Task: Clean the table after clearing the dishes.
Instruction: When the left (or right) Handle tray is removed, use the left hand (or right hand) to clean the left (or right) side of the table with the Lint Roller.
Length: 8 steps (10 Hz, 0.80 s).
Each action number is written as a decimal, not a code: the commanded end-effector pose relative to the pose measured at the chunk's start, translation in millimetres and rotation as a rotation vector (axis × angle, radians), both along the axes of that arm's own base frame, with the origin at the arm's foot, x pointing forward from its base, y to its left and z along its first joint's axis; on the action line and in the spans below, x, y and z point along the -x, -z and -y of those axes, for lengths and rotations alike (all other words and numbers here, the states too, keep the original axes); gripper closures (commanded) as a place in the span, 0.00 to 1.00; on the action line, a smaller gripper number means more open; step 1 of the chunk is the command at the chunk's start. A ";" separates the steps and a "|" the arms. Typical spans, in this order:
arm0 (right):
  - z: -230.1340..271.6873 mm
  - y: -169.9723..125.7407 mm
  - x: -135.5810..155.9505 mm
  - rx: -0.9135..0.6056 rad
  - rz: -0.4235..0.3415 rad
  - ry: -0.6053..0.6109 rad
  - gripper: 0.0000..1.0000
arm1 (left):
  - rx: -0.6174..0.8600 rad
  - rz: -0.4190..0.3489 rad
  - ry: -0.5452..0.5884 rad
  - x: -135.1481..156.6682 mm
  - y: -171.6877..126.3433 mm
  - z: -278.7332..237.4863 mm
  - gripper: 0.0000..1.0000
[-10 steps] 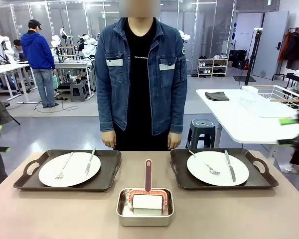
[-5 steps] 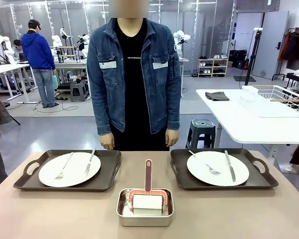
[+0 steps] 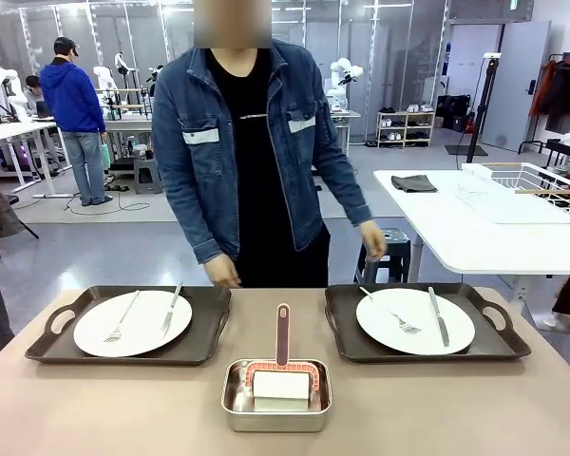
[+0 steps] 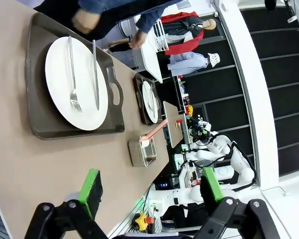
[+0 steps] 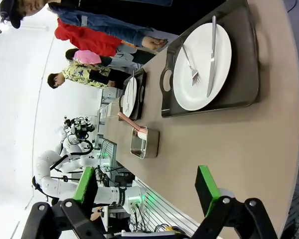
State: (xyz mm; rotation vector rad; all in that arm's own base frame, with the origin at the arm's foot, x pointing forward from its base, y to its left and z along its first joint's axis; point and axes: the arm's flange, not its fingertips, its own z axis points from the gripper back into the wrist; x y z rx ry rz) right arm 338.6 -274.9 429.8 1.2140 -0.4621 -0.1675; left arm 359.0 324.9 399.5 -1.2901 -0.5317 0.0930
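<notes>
The beige table [image 3: 104, 408] bears the dishes: a white plate [image 3: 144, 328] with fork and knife on a dark tray [image 3: 205, 340] at left, and a like plate [image 3: 418, 328] on a tray [image 3: 346, 344] at right. The person stands behind the far edge, one hand [image 3: 223, 274] low behind the table, the other hand [image 3: 370, 237] held out behind the right tray. My left gripper [image 4: 150, 186] hangs open off the table's end, looking along it at the near plate [image 4: 57, 74]. My right gripper [image 5: 145, 190] is open too, past the other end, facing its plate [image 5: 202, 74].
A small steel pan [image 3: 275, 414] stands at the middle front between the trays, holding a white block and a red-handled scrubber [image 3: 282, 332]. A white table [image 3: 475, 228] with a wire rack stands behind at right, and a stool [image 3: 388, 249] beside the person.
The green pads seen at both picture edges a second ago have left the front view. The person has leaned forward and swung one hand out behind the right tray.
</notes>
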 end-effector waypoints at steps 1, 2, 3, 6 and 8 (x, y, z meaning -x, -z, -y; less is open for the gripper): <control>-1.1 -2.4 0.9 -0.003 0.006 -0.004 0.00 | 0.009 0.002 -0.004 5.4 -0.9 -2.2 0.00; -1.1 -2.4 0.9 -0.003 0.006 -0.004 0.00 | 0.009 0.002 -0.004 5.4 -0.9 -2.2 0.00; -1.1 -2.4 0.9 -0.003 0.006 -0.004 0.00 | 0.009 0.002 -0.004 5.4 -0.9 -2.2 0.00; -1.1 -2.4 0.9 -0.003 0.006 -0.004 0.00 | 0.009 0.002 -0.004 5.4 -0.9 -2.2 0.00; -1.1 -2.4 0.9 -0.003 0.006 -0.004 0.00 | 0.009 0.002 -0.004 5.4 -0.9 -2.2 0.00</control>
